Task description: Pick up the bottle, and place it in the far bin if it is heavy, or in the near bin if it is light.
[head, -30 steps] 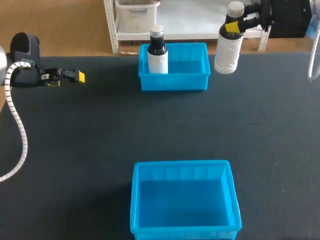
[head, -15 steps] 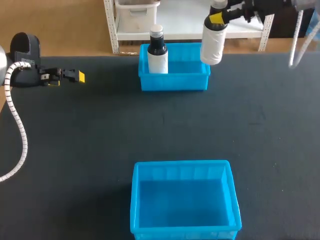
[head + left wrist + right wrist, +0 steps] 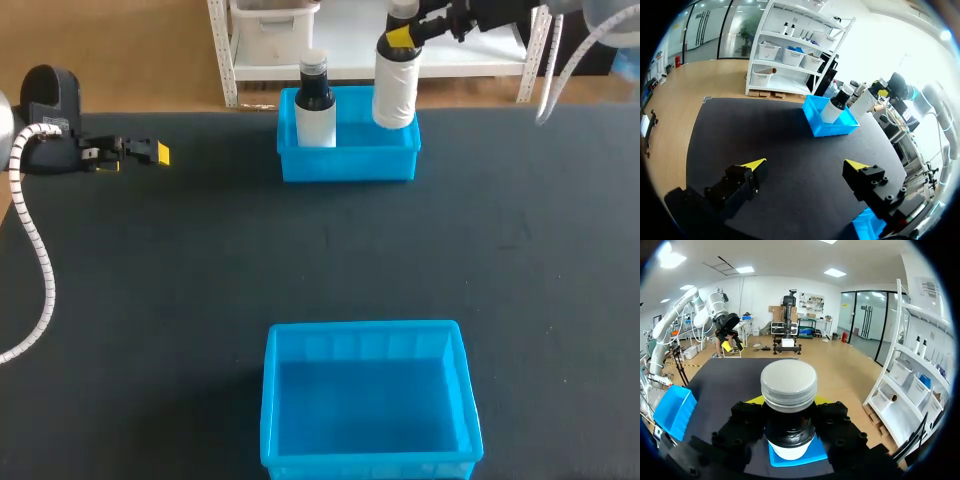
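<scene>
Right arm's jaws pinch the white bottle (image 3: 395, 95) at its neck, under the grey cap (image 3: 789, 384). It hangs upright over the right part of the far bin (image 3: 345, 165). A dark-necked bottle (image 3: 315, 120) stands in that bin's left end. Left arm's jaws are spread, low over the desk (image 3: 200, 260).

From my right wrist camera I see only the cap, neck and a bit of the body of the white bottle (image 3: 789, 385); the right gripper (image 3: 789, 401) covers the rest. The near bin (image 3: 362, 327) has its front wall cut off at the head view's lower edge.
</scene>
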You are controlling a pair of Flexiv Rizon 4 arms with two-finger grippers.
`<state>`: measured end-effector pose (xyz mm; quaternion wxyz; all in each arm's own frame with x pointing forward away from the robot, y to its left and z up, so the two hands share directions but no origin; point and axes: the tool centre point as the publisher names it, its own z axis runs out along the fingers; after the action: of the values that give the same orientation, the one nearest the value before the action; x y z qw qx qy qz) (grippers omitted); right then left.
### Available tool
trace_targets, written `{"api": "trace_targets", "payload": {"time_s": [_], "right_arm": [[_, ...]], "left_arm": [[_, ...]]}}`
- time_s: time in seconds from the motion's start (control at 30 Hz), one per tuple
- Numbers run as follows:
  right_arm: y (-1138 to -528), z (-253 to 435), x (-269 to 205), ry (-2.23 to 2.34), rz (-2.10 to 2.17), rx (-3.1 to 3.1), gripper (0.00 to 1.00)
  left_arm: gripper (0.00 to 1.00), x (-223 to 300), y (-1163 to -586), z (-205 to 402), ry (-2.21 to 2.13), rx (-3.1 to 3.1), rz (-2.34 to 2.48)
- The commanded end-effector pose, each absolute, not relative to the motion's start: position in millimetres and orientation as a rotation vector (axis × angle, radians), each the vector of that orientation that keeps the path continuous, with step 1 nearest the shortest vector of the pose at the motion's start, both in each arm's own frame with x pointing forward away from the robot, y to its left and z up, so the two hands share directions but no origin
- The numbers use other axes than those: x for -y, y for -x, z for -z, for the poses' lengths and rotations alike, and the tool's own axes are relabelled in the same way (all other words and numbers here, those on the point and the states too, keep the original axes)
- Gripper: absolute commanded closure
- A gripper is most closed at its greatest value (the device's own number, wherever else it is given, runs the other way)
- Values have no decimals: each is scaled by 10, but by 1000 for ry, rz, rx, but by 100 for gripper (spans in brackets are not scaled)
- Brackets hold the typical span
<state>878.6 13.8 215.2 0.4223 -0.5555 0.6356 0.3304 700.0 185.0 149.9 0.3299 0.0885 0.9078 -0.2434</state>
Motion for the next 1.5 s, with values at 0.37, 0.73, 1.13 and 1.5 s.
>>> {"api": "trace_targets", "payload": {"time_s": [0.37,0.73,1.13,1.5], "right_arm": [[-8875,-1902,-228,1399,-888,-1610,100],[-8944,-1730,-302,1389,-910,-1618,100],[-8989,-1563,-368,1403,-923,-1637,100],[-9027,-1435,-349,1400,-927,-1656,100]], "left_arm": [[0,-1850,-7000,-1499,-231,-2375,637],[0,-1850,-7000,-1499,-231,-2375,637],[0,-1850,-7000,-1499,-231,-2375,637],[0,-1850,-7000,-1499,-231,-2375,637]]}}
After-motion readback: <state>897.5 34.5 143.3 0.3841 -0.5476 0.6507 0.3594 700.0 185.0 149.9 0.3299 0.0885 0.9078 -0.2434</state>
